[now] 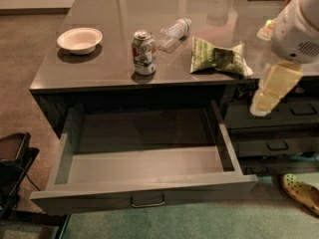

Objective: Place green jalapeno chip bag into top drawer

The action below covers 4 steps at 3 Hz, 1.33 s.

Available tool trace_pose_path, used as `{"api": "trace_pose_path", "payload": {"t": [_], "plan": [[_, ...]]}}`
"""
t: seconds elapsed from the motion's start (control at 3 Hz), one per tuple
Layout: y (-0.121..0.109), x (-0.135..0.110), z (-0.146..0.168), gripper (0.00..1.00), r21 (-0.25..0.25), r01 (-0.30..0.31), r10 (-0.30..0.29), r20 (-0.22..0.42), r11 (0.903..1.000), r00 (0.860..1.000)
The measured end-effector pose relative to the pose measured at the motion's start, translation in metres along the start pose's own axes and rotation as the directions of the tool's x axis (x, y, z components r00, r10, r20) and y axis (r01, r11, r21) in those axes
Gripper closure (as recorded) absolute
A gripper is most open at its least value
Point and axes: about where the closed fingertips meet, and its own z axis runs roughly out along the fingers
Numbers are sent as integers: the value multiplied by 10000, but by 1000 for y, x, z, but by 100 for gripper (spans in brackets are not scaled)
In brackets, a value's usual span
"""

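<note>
On the counter (99,71): green jalapeno chip bag (218,58) lies by the front edge, just left of the gripper (264,101), not touching.
Gripper: hanging past the counter's front edge, can't tell if it's spread or closed.
Top drawer (144,194): pulled out.

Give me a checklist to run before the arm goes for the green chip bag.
1. Top drawer pulled open: ok.
2. Room in the drawer for the bag: ok, nothing shows inside.
3. Green jalapeno chip bag lying on the countertop, near its front edge: ok.
4. Bag apart from the soda can and clear bottle: ok, both lie to its left with a gap.
5. Pincer at the bag: not ok. It hangs right of the bag, above countertop level, in front of the narrow drawers.
</note>
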Motion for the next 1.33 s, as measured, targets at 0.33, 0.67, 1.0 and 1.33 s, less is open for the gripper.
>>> {"api": "trace_pose_path", "payload": {"t": [0.33, 0.67, 1.0, 1.33], "plan": [[-35, -13, 18, 0, 605, 25, -51, 424, 9982, 9991], [-70, -20, 35, 0, 1093, -173, 89, 772, 9939, 9970], [-100, -22, 51, 0, 1396, -444, 297, 1058, 9892, 9939], [-126, -20, 68, 0, 1402, -800, 599, 1425, 9869, 9880]]}}
